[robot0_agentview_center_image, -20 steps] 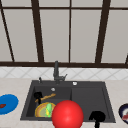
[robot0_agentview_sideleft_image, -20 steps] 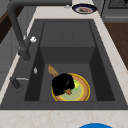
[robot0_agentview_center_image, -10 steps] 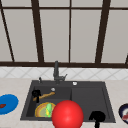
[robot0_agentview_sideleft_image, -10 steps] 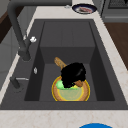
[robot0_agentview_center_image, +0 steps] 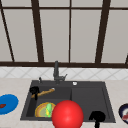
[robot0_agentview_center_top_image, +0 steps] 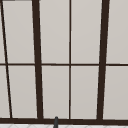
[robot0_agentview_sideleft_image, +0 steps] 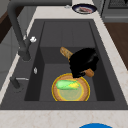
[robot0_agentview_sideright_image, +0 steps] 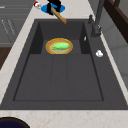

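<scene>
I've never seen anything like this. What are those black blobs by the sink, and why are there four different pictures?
It is a simulated kitchen, and the black shapes are the robot: two floating hands with no arms. The left robot hand grips a wooden stick-like utensil above the sink; the left side view shows it closer. The right robot hand hangs at the sink's front edge.

One camera faces the sink, two look along it from either side, and one looks up at the window.

In the basin lies a yellow plate holding a green vegetable. A red ball sits at the front, and a blue plate lies on the counter.
</scene>
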Controlling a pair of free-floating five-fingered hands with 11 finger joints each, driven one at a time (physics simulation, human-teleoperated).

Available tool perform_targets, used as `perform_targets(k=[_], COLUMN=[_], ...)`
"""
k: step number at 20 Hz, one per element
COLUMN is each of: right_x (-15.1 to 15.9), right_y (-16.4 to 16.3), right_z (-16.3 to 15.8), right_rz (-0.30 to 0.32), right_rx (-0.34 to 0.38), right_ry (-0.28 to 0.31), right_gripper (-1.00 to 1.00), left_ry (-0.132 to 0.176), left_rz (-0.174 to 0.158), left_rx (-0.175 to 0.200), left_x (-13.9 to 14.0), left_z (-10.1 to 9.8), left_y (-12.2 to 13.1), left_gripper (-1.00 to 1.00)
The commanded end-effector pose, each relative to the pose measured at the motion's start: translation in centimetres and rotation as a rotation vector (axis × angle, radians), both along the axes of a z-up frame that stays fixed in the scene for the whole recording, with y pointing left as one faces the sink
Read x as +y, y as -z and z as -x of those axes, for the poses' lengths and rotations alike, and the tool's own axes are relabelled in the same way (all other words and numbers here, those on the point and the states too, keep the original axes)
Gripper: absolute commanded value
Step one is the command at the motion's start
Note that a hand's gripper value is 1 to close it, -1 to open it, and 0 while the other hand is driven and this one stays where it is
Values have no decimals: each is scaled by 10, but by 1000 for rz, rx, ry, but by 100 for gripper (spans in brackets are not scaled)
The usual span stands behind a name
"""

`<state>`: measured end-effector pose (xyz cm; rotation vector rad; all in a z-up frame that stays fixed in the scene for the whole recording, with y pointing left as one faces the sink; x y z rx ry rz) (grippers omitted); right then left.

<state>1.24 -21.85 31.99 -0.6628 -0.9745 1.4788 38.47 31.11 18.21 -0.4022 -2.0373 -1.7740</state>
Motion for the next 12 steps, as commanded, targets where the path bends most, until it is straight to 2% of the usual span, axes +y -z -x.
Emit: perform_targets(k=[1, 5, 6, 10, 12], right_x=[0, 0, 0, 0, 0], right_y=[0, 0, 0, 0, 0], right_z=[0, 0, 0, 0, 0], right_rz=[0, 0, 0, 0, 0], right_rx=[0, 0, 0, 0, 0], right_ry=[0, 0, 0, 0, 0], right_gripper=[0, 0, 0, 0, 0], left_ry=[15, 32, 43, 67, 67], left_rz=[0, -16, -18, -11, -12], left_rx=[-53, -59, -70, -101, -108], left_x=[4, 14, 19, 32, 39], left_z=[13, 30, 34, 40, 44], left_y=[-29, -55, -59, -73, -79], left_gripper=[100, 100, 100, 100, 100])
